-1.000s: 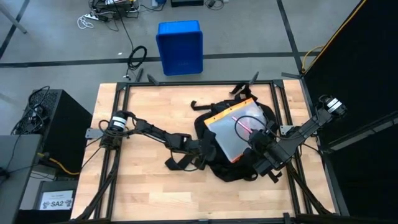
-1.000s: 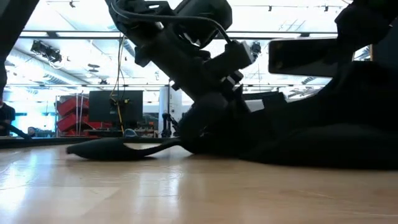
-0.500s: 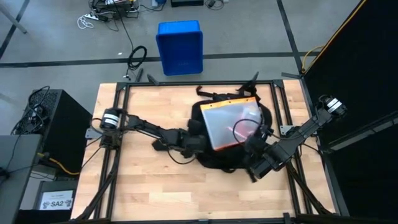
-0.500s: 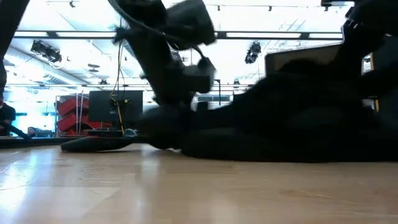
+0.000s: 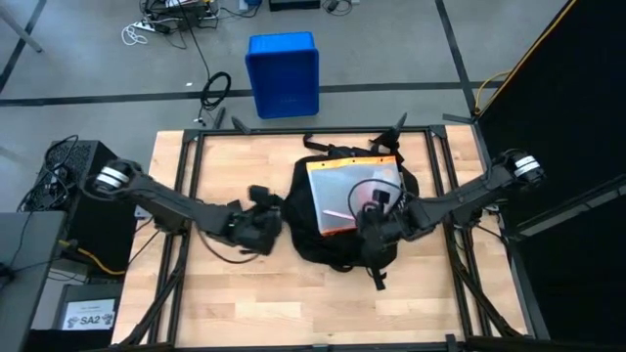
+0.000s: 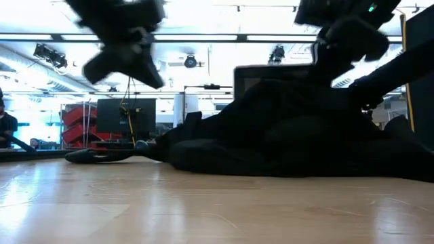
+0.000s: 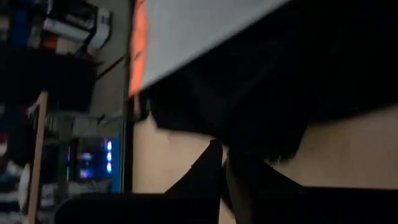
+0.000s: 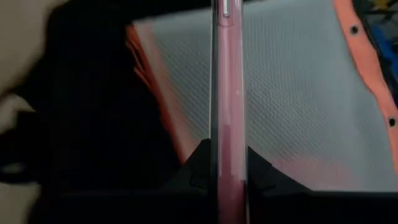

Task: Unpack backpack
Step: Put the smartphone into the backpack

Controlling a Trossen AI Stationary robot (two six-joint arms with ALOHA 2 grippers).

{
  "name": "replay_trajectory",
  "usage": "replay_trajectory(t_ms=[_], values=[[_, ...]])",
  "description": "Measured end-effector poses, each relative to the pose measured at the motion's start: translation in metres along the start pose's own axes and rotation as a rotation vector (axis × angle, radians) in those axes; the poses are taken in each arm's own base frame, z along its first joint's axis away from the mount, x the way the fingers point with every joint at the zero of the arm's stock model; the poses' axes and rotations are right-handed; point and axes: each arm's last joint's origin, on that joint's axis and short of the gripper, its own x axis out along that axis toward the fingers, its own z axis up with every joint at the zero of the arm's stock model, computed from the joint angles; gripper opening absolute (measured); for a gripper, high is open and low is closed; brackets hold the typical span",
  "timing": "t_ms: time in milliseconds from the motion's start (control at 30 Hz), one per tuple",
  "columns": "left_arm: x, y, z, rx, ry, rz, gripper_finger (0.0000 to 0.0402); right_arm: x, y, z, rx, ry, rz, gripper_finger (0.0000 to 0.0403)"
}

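Observation:
The black backpack (image 5: 342,230) lies flat on the wooden table (image 5: 196,284). A translucent white pouch with an orange edge (image 5: 354,184) lies on top of it. My right gripper (image 5: 377,213) hangs over the backpack's right half, shut on a slim pink stick (image 8: 226,93) that reaches out over the pouch (image 8: 305,87). My left gripper (image 5: 280,222) is shut and raised off the table (image 6: 152,78), beside the backpack's left edge (image 7: 261,112). I see nothing plainly between its fingers (image 7: 202,177). My right gripper pinches the pink stick's near end (image 8: 227,163) between its two fingers. The stick runs straight on in line with the fingers, slanting down from the table's right. Its far end (image 8: 224,9) stands over the pouch. My left gripper does not touch the backpack's dark fabric.
A blue plastic crate (image 5: 284,73) stands on the floor beyond the table's far edge. A dark cabinet (image 5: 88,191) stands left of the table. One backpack strap (image 5: 378,277) trails toward the near edge. Bare wood lies at the table's left and near sides.
My left gripper has drawn back toward the table's left edge and risen, tipping up. The backpack has slid toward the left and far edges, and the straps that lay at its left are drawn in. My right gripper has moved left over the backpack and turned.

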Motion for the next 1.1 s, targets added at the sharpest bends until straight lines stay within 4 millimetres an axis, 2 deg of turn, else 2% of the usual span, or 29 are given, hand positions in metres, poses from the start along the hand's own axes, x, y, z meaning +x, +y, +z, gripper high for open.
replay_trajectory(t_ms=[100,167,233,367,467,633,833,1000,1100], values=[[-0.011,0.0,-0.021,-0.083,-0.03,-0.004,0.0,0.005,-0.011,-0.003,-0.041,0.079,0.024,0.0004],[-0.014,-0.002,-0.022,-0.148,-0.126,-0.019,0.0,0.004,-0.019,-0.005,-0.046,0.111,0.013,0.0004],[-0.014,-0.006,-0.015,-0.164,-0.252,-0.073,0.0,0.0,-0.025,-0.003,-0.031,0.095,0.012,0.0004],[-0.013,-0.008,0.013,-0.126,-0.571,-0.183,0.0,-0.005,-0.036,0.002,-0.001,0.046,0.008,0.0004],[-0.002,-0.009,0.032,-0.091,-0.702,-0.193,0.0011,-0.004,-0.042,0.005,0.009,0.035,-0.001,0.0004],[0.037,-0.014,0.06,-0.074,-0.685,-0.278,0.0066,0.0,-0.05,0.007,0.024,0.038,-0.022,0.0004],[0.087,-0.023,0.085,-0.07,-0.535,-0.357,0.0166,0.002,-0.054,0.007,0.036,0.046,-0.033,0.0004],[0.109,-0.027,0.105,-0.039,-0.449,-0.461,0.0237,0.002,-0.054,0.005,0.03,0.06,-0.021,0.0004],[0.115,-0.033,0.114,-0.014,-0.453,-0.521,0.0256,0.002,-0.054,0.005,0.028,0.065,-0.02,0.0004]])
